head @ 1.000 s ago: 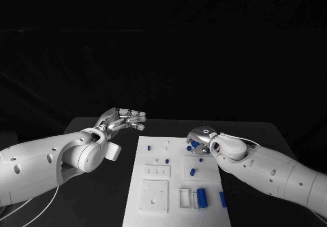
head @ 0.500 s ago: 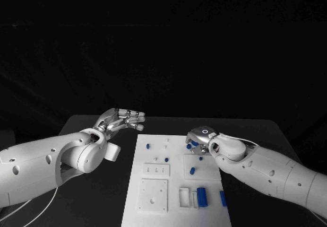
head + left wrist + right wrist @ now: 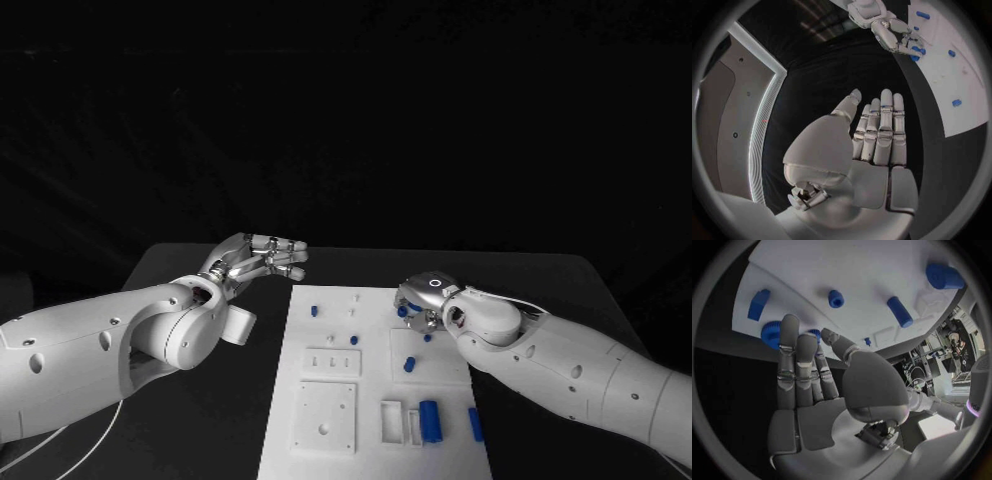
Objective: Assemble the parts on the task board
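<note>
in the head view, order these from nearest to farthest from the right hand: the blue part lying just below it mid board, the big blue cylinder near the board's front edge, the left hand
1. Blue part mid board, just in front of the right hand.
2. Big blue cylinder near the task board's front edge.
3. Left hand, off the board, over the table's far left.
The last two are close; the cylinder looks slightly nearer.

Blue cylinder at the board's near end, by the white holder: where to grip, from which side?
Take the blue cylinder mid-length, across its round sides, from straight above. It lies flat on the task board, long axis pointing away from the robot. The white holder sits close on its left, so a sideways approach looks cramped.
</note>
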Tool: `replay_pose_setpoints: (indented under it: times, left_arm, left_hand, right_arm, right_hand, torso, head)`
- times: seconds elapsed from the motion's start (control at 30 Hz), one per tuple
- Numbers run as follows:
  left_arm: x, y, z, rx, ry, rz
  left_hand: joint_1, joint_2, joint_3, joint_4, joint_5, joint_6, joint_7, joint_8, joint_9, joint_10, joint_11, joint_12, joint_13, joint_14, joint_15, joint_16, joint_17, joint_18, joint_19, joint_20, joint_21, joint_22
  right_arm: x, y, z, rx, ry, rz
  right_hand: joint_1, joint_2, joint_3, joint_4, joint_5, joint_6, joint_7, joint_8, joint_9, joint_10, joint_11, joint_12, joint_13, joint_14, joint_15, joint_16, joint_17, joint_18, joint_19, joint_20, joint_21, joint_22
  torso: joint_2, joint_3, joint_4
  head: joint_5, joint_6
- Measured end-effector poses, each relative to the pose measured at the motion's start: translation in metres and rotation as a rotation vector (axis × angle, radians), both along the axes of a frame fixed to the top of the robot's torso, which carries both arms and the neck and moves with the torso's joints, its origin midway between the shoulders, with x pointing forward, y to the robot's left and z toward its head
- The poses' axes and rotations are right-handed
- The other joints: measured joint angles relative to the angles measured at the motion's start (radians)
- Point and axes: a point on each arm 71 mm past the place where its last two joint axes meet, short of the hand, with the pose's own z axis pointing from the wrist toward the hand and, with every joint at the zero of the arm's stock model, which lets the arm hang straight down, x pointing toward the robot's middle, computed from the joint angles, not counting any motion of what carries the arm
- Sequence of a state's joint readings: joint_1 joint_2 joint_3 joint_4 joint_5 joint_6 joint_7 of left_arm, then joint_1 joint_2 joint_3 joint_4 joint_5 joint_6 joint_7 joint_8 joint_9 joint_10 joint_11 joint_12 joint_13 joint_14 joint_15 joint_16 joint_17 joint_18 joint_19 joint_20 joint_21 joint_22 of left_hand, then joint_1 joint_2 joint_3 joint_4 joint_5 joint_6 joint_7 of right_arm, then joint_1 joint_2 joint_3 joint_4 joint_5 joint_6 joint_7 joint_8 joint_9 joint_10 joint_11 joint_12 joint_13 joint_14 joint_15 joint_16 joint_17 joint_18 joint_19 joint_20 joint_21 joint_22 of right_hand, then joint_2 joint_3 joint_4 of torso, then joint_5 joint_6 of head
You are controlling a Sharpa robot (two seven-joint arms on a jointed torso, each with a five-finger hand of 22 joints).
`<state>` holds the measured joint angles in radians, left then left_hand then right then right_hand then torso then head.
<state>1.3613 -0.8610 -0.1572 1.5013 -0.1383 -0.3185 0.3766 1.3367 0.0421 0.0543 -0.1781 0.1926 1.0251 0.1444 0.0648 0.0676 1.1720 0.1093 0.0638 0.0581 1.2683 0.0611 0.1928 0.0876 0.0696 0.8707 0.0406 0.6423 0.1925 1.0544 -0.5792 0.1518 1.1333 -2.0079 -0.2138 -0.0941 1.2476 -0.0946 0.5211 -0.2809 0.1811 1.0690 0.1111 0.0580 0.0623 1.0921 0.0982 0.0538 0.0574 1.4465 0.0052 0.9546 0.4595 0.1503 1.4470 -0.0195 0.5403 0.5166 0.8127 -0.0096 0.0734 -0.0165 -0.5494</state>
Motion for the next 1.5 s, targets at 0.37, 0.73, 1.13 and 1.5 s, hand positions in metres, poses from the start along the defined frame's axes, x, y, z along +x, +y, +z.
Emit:
replay_pose_setpoints:
  times: [0.37,0.73,1.13,1.5]
  left_arm:
    - [0.0,0.0,0.0001,-0.001,0.001,0.0]
    - [0.0011,0.0,-0.0001,-0.001,0.002,0.002]
    - [0.0018,0.0003,-0.0004,-0.001,0.005,0.003]
    - [0.0021,0.0006,-0.0006,-0.002,0.008,0.004]
  left_hand:
    - [0.0,0.0,0.0,0.009,0.0,0.0,0.0,0.0,0.0,-0.004,-0.004,0.0,0.0,0.0,0.0,0.0,-0.001,0.0,0.005,0.002,-0.001,-0.009]
    - [0.0,0.0,0.0,0.009,0.0,0.0,0.0,0.0,0.0,-0.004,-0.004,0.0,0.0,0.0,0.0,0.0,-0.001,0.0,0.005,0.002,-0.001,-0.009]
    - [0.0,0.0,0.003,0.012,0.0,0.0,0.0,0.0,0.0,-0.004,-0.004,0.0,0.0,0.0,0.0,0.0,-0.001,0.0,0.005,0.002,-0.006,-0.014]
    - [0.0,0.0,0.001,0.017,0.0,0.0,0.0,0.0,0.0,-0.007,0.0,0.0,0.0,0.0,0.0,0.0,-0.001,0.0,0.005,0.002,-0.006,-0.018]
  right_arm:
    - [0.0006,-0.0001,0.0,0.003,-0.006,-0.001]
    - [0.0004,0.0003,0.0007,0.007,-0.014,0.0]
    - [0.0,0.0016,0.0028,0.008,-0.038,0.009]
    - [-0.0016,0.0048,0.0057,0.013,-0.072,0.022]
  right_hand:
    - [0.0,0.0,0.013,0.002,0.0,0.003,0.003,0.0,0.0,0.0,0.0,0.0,0.0,0.0,0.0,0.004,0.0,0.008,0.0,0.0,0.0,0.013]
    - [-0.017,0.007,0.04,0.006,-0.009,0.025,0.004,0.0,0.0,0.029,-0.004,0.0,0.0,-0.003,-0.004,0.004,0.0,0.008,0.0,0.0,-0.008,0.029]
    - [-0.019,0.039,0.104,0.013,-0.119,0.146,-0.018,0.009,0.004,0.175,-0.047,0.0,0.0,-0.007,-0.032,0.005,-0.001,-0.028,-0.003,-0.041,0.062,0.123]
    - [-0.013,0.045,0.107,0.01,-0.12,0.154,-0.018,0.008,0.007,0.183,-0.047,0.0,0.001,-0.003,-0.036,0.003,0.001,-0.035,-0.016,-0.041,0.072,0.187]
  torso:
    - [0.008,0.0012,0.0014]
    - [0.014,0.0024,0.0]
    - [0.017,0.0036,0.0005]
    - [0.019,0.0033,0.001]
  head:
    - [0.0,0.006]
    - [-0.003,0.007]
    - [-0.006,0.005]
    - [-0.001,0.009]
